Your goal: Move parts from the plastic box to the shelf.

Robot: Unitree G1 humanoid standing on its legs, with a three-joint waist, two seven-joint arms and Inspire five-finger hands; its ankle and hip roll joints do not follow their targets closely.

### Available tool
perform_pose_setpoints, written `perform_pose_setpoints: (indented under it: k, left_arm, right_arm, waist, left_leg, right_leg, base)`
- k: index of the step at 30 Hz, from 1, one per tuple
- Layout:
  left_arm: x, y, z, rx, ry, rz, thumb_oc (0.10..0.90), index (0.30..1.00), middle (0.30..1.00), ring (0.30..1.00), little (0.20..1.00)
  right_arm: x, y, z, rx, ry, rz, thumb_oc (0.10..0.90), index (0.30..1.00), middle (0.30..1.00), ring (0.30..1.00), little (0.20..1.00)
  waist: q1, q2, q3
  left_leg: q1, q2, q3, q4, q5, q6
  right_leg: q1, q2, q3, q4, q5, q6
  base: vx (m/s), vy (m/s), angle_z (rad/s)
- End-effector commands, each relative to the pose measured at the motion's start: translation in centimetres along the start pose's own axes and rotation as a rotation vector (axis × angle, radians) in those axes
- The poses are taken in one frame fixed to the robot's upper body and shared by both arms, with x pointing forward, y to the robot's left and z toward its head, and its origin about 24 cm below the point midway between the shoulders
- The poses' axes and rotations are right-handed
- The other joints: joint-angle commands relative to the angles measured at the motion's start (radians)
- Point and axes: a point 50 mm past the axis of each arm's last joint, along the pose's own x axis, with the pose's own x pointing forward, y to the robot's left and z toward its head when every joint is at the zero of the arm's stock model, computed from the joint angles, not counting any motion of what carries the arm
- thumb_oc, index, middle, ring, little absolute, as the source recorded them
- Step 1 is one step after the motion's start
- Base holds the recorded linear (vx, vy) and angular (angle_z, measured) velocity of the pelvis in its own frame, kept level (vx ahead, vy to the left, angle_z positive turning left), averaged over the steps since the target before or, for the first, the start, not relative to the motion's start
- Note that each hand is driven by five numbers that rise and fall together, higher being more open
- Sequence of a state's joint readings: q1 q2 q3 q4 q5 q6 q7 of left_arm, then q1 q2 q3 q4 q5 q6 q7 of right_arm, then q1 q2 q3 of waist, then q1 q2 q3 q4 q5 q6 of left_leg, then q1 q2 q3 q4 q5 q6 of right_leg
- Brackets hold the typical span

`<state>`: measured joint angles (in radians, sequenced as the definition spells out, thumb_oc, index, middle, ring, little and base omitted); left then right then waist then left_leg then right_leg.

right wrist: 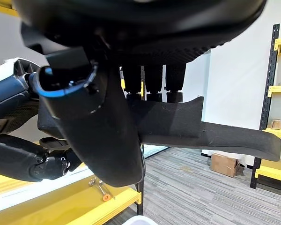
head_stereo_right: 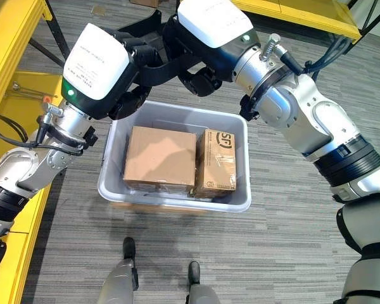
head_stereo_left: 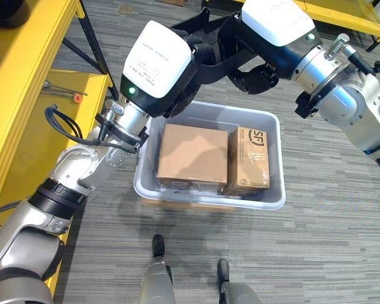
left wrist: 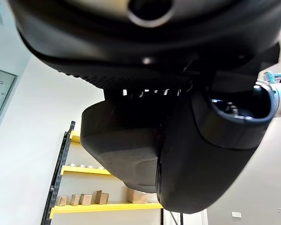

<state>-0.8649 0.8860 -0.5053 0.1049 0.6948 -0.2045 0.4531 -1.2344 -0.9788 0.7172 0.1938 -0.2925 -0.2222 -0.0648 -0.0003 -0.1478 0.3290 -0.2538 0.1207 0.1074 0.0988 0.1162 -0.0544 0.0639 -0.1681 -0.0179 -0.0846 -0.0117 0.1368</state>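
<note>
At far left of the left eye view runs the yellow shelf [head_stereo_left: 25, 76], the place the parts are bound for. Just right of it, in the upper middle, the left hand [left wrist: 215, 154] is raised over the box's far rim. Its thumb stands before a dark mass, and I cannot tell whether this hand grips anything.

Between the two hands at top centre sits a black part [right wrist: 215, 133], long and flat. In the right wrist view its long axis runs sideways, away from the thumb. Below it, mid-frame, the plastic box [head_stereo_left: 209, 201] rests on a carton. It holds a large carton [head_stereo_left: 191, 155] on the left and a narrower carton [head_stereo_left: 248, 158] touching it on the right.

At upper right the right hand [right wrist: 98, 136] appears to pinch the part's near end, thumb in front and fingers behind.

The part is already clear of the box, so what matters is that the shelf lies to its left. The left arm is nearer the shelf, so the carry probably swings leftward, with the part's long axis kept level.
</note>
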Motion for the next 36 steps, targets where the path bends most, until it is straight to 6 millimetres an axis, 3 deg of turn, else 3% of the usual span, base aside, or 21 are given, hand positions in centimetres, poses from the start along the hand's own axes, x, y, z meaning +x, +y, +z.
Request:
perform_pose_setpoints:
  k: [1, 12, 13, 17, 23, 30, 36]
  left_arm:
    - [-1.9, -3.1, 0.8, -0.079, 0.064, -0.047, 0.400, 0.300, 0.300, 0.300, 0.300]
    - [-2.1, -3.4, 1.0, -0.102, 0.075, -0.053, 0.400, 0.300, 0.300, 0.300, 0.300]
    - [-2.2, -3.4, 0.9, -0.104, 0.078, -0.054, 0.400, 0.300, 0.300, 0.300, 0.300]
    - [-2.7, -3.2, 0.6, -0.100, 0.094, -0.062, 0.400, 0.300, 0.300, 0.300, 0.300]
    - [-4.7, -2.8, -1.0, -0.068, 0.169, -0.094, 0.400, 0.300, 0.300, 0.300, 0.300]
    - [-8.3, -1.8, -3.0, -0.011, 0.286, -0.136, 0.400, 0.300, 0.300, 0.300, 0.300]
    - [-10.9, -1.1, -3.3, 0.000, 0.365, -0.141, 0.400, 0.300, 0.300, 0.300, 0.300]
  right_arm:
    - [1.1, 0.1, 1.6, 0.174, -0.046, -0.177, 0.400, 0.300, 0.300, 0.300, 0.300]
    - [1.0, 0.2, 1.3, 0.210, -0.029, -0.202, 0.400, 0.300, 0.300, 0.300, 0.300]
    - [0.9, 0.3, 1.2, 0.238, -0.019, -0.205, 0.900, 1.000, 1.000, 1.000, 1.000]
    - [0.5, 0.8, 0.8, 0.339, 0.016, -0.193, 0.900, 1.000, 1.000, 1.000, 1.000]
    - [-2.9, 0.7, -0.4, 0.535, 0.072, -0.273, 0.900, 1.000, 1.000, 1.000, 1.000]
    - [-9.8, 2.0, -0.7, 0.654, 0.175, -0.364, 0.900, 1.000, 1.000, 1.000, 1.000]
    - [-16.5, 5.4, 0.3, 0.824, 0.364, -0.404, 0.900, 1.000, 1.000, 1.000, 1.000]
  waist:
    - [-0.020, 0.004, -0.339]
    - [-0.022, 0.010, -0.344]
    - [-0.023, 0.011, -0.344]
    - [-0.024, 0.011, -0.345]
    - [-0.035, 0.020, -0.341]
    - [-0.052, 0.041, -0.337]
    - [-0.069, 0.058, -0.332]
  left_leg:
    - [-0.031, 0.122, -0.016, 0.093, -0.076, -0.066]
    - [-0.027, 0.124, -0.016, 0.089, -0.072, -0.067]
    - [-0.026, 0.123, -0.015, 0.086, -0.071, -0.067]
    - [-0.025, 0.123, -0.012, 0.083, -0.068, -0.067]
    - [-0.024, 0.122, -0.005, 0.072, -0.061, -0.066]
    - [-0.028, 0.121, 0.000, 0.065, -0.054, -0.065]
    - [-0.035, 0.122, -0.003, 0.065, -0.049, -0.065]
  right_leg:
    - [0.091, -0.019, -0.007, 0.003, -0.048, 0.017]
    - [0.094, -0.018, -0.007, 0.001, -0.048, 0.015]
    - [0.093, -0.018, -0.007, 0.000, -0.048, 0.016]
    - [0.091, -0.019, -0.005, 0.000, -0.044, 0.016]
    - [0.083, -0.022, -0.003, -0.001, -0.040, 0.018]
    - [0.077, -0.023, -0.007, -0.001, -0.041, 0.021]
    - [0.070, -0.024, -0.009, 0.003, -0.046, 0.017]
  base:
    - [0.00, 0.000, 0.00]
    - [0.00, 0.000, -0.01]
    - [0.00, 0.000, 0.00]
    - [0.00, 0.000, 0.00]
    - [0.00, 0.000, 0.00]
    - [0.01, 0.005, -0.02]
    - [0.00, 0.000, -0.01]
